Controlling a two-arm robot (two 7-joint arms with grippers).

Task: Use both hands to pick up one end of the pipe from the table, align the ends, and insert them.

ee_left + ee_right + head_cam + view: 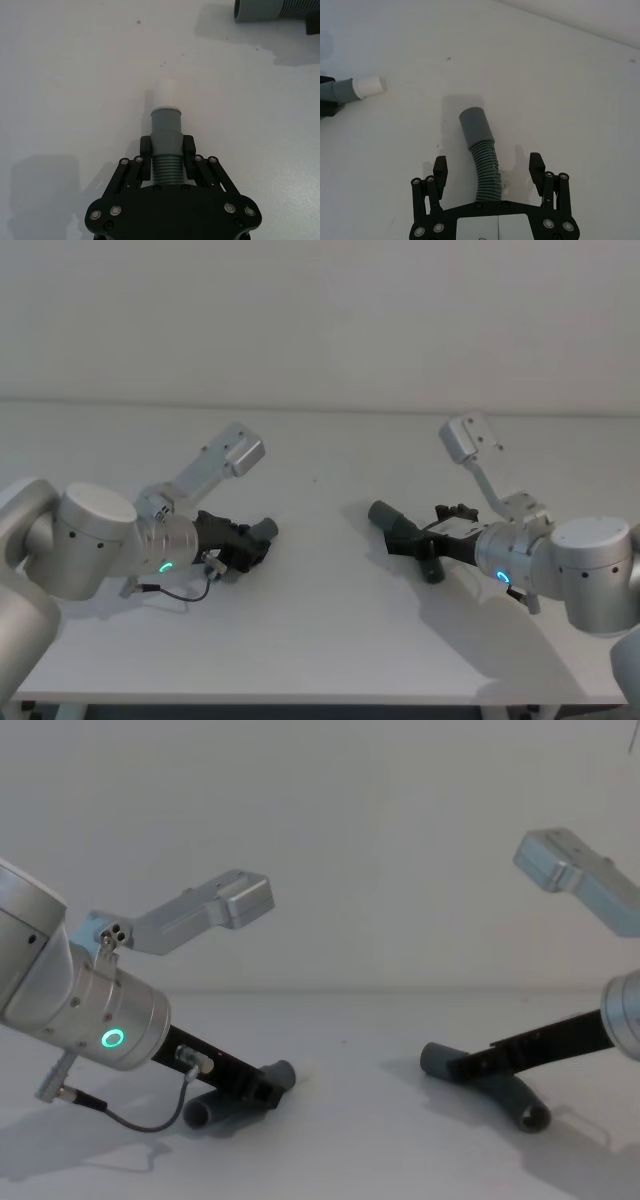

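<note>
Table (330, 640): arms (90, 540) (590, 570) low, L jaws on white-tipped pipe (165, 132), R jaws apart.

Light was soft & even, fairly dim in head and chest views, coming from above; no glare on the matte table (330, 640). Pale grey shadows lay under the left gripper (250, 540) and right gripper (412, 540). In left wrist view a broad darker shadow fell beside the gripper, w/ 1 faint streak by the pipe piece (165, 131). The green ring (111, 1039) glowed bright.
</note>
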